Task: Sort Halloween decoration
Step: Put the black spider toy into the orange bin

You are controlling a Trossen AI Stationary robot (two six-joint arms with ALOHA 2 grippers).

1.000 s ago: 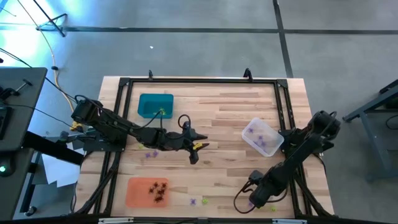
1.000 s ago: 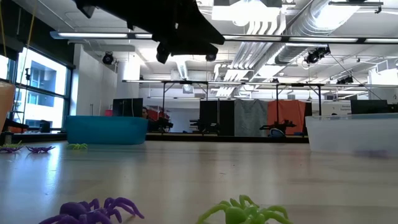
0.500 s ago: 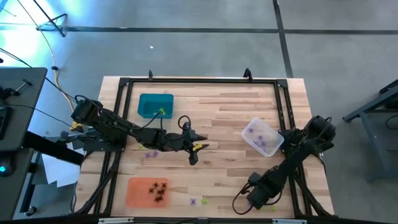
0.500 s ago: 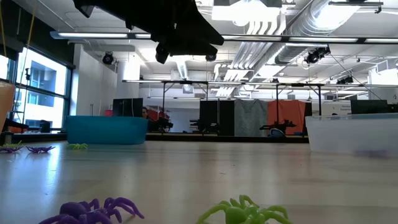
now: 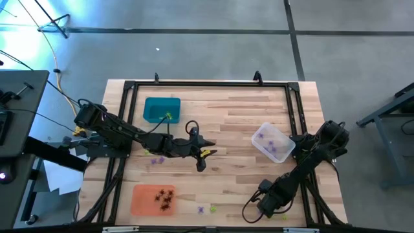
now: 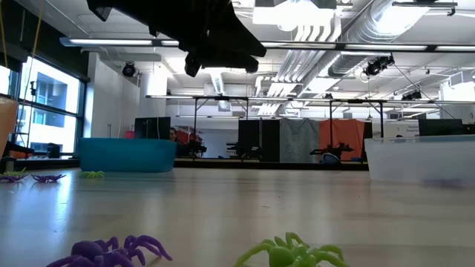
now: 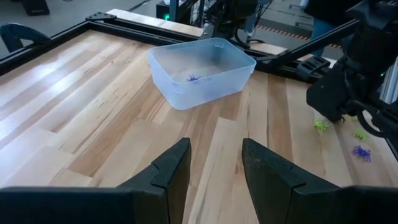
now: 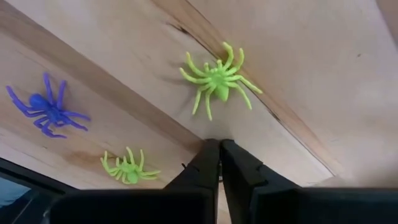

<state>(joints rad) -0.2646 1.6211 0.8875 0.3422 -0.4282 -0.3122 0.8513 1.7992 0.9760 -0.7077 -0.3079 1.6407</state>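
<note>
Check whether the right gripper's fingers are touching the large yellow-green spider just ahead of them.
Apart. The right wrist view shows the right gripper closing on a small dark spider, with bare wood between its fingertips and the yellow-green spider.

Teal tray point(image 5: 161, 109), orange tray point(image 5: 155, 199), clear tray point(image 5: 272, 143)

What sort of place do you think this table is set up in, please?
Probably a robotics lab or workshop: exposed ceiling ducts and strip lights overhead, a concrete floor, and a butcher-block table framed in black rails with two arms mounted.
</note>
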